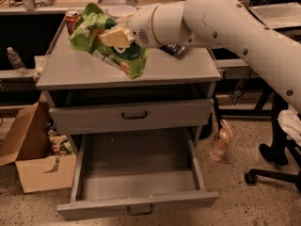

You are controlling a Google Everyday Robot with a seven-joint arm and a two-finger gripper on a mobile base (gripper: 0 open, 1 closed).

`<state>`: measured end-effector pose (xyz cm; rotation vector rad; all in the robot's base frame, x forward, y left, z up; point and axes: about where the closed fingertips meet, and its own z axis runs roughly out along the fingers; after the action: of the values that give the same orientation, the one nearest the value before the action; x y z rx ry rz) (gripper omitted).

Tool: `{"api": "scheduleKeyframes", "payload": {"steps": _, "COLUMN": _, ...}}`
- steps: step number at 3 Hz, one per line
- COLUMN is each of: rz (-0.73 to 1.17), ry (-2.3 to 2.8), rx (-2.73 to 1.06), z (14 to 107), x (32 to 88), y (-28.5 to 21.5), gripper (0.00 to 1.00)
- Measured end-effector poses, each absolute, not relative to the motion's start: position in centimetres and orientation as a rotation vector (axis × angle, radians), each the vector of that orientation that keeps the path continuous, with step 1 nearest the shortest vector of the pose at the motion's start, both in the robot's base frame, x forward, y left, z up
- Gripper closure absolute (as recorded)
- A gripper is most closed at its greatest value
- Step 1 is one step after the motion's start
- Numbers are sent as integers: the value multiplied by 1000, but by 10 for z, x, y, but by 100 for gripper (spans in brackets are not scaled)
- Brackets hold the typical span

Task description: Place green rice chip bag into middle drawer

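Observation:
The green rice chip bag (109, 45) is crinkly bright green with pictures of tan chips. It hangs in the air over the left part of the grey cabinet's top (70, 72). My gripper (114, 36) is shut on the bag's middle, its cream fingers pinching it. The middle drawer (137, 173) is the lowest one. It is pulled fully out below the bag and its grey tray holds nothing. The white arm reaches in from the right.
A red soda can (72, 20) stands at the cabinet's back left. A dark blue chip bag (173, 49) lies behind my arm. The upper drawer (132, 115) is shut. An open cardboard box (35, 154) stands left, a bottle (221, 141) and chair base (275, 173) right.

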<state>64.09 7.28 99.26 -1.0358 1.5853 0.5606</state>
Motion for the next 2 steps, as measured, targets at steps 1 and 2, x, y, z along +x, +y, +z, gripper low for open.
{"api": "scheduleKeyframes", "payload": {"steps": 1, "rz": 649, "ry": 1576, "rx": -1236, "z": 942, "x": 605, "y": 63, "gripper": 100}}
{"api": "scheduleKeyframes", "payload": {"steps": 2, "rz": 727, "ry": 1646, "rx": -1301, "z": 870, "x": 550, "y": 19, "gripper": 100}}
